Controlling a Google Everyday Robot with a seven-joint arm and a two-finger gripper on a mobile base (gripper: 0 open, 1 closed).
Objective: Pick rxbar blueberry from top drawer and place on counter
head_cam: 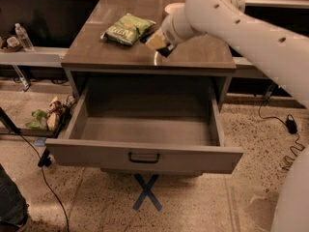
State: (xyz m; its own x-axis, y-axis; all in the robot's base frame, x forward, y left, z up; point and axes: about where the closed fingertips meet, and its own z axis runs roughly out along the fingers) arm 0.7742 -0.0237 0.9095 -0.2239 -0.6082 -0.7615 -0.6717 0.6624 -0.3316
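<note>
My gripper (158, 43) hangs over the front of the counter (203, 54), just right of the green chip bag (128, 28). It is shut on a small dark flat piece, the rxbar blueberry (166, 50), which shows only as a dark edge under the tan fingers (154, 41). The bar is held well above the glossy top. The top drawer (96, 151) is pulled fully out below the counter, and its grey floor is bare. My white arm reaches in from the upper right.
A pale bowl (173, 7) sits at the counter's back, partly behind my arm. A water bottle (23, 36) stands on the left shelf. Wrappers (50, 117) lie on the floor at left; a blue tape cross (146, 193) and cables (289, 124) mark the floor.
</note>
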